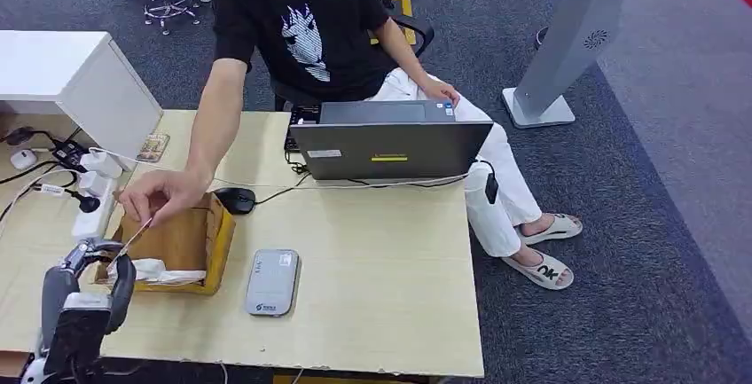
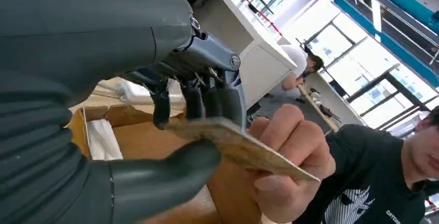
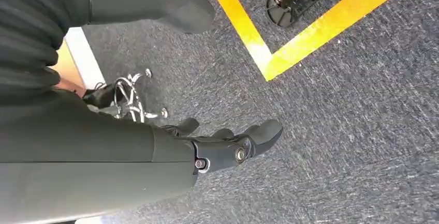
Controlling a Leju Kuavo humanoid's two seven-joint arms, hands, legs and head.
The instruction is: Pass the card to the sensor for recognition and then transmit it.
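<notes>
Pinching the card between thumb and fingers, my left hand sits over the bench's near left corner, just in front of the open cardboard box. In the left wrist view the card lies flat across the thumb pad, with the dark fingers pressed down on its upper face. Its far end sticks out past my fingers into a person's hand, which pinches that end too, so both of us are touching the card. On the bench, the grey sensor lies flat just beside the box, toward the near edge. A laptop stands at the far edge. My right hand hangs over the carpeted floor, holding nothing, fingers loosely apart.
</notes>
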